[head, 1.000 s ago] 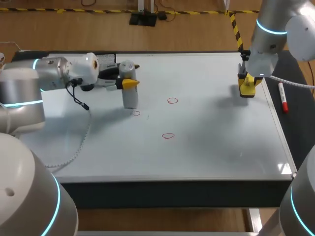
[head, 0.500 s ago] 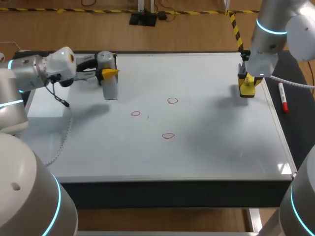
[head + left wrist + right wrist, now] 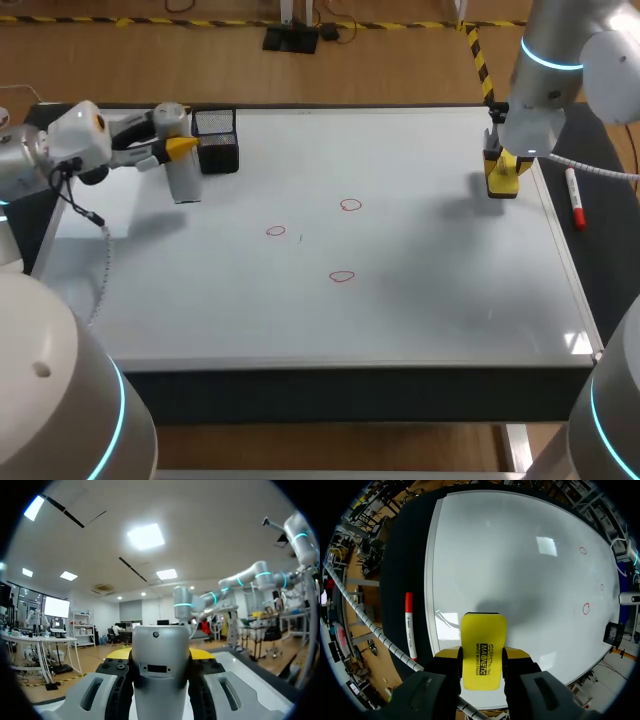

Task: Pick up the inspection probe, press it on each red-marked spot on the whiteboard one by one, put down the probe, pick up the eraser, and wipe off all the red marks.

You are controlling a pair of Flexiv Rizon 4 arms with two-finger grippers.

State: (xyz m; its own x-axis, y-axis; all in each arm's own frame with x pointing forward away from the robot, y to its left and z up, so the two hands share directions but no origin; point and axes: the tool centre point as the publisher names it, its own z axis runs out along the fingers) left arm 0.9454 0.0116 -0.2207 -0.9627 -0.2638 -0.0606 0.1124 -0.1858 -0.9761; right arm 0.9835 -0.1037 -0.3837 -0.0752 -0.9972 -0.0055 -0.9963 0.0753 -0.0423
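At the upper left of the frame the left gripper [image 3: 181, 150] comes in sideways, its fingers clamped on the upper part of the inspection probe [image 3: 184, 181], a silver cylinder held upright. The sideways grip keeps the probe's lower end pointing down at the whiteboard [image 3: 420, 320]; the left wrist view shows the yellow tips pressed against it from both sides. The probe hangs just beside a black mesh holder [image 3: 216, 142] standing at the board's back edge, and well apart from the three red marks [image 3: 342, 276] grouped around the middle of the frame. This suggests the step in hand is putting the probe down, probably in or next to that holder; whether its lower end touches the board I cannot tell. At the right of the frame the right gripper [image 3: 502, 178] points straight down over the board's right edge, its fingers closed on the sides of the yellow eraser [image 3: 483, 650]. The eraser's flat face is towards the board, ready to wipe once the left arm is out of the way. All three marks are unwiped. A red marker [image 3: 575, 199] lies on the dark counter [image 3: 610, 250] just beside the board's right edge, clear of both arms.
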